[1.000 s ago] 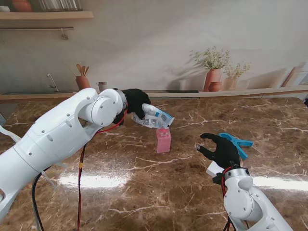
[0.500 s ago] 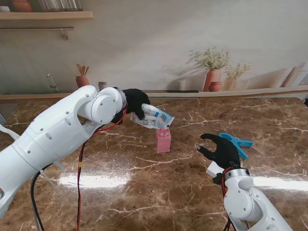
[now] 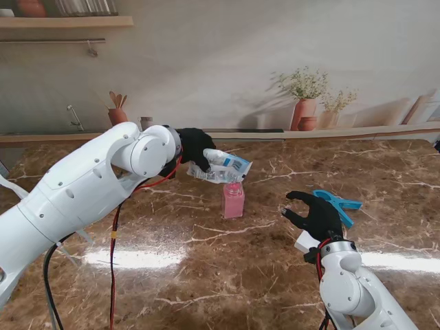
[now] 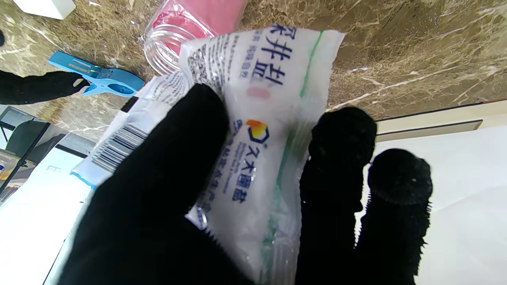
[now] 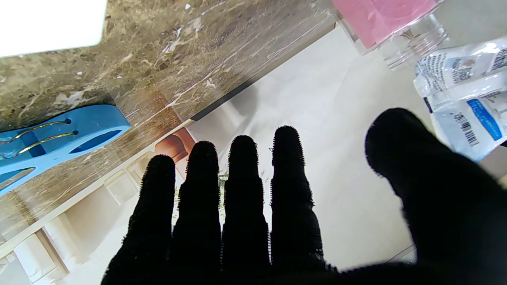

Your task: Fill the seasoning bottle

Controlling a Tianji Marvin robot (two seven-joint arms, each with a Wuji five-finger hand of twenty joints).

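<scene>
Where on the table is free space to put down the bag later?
Bare marble lies to the left of the pink bottle, under the left arm, and nearer to me between both arms. It is crowded on the right: the right hand, blue clip and white block.

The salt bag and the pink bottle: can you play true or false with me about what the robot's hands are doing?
1. The left hand holds the salt bag. True.
2. The salt bag lies flat on the table. False: it is held up in the air, its end tilted over the mouth of the pink seasoning bottle.
3. The right hand holds the blue clip. False: that hand is open and holds nothing; the clip lies on the table just beyond it.
4. The seasoning bottle stands upright with its cap off. True.
5. The bottle is green. False: it is clear, with pink inside.
</scene>
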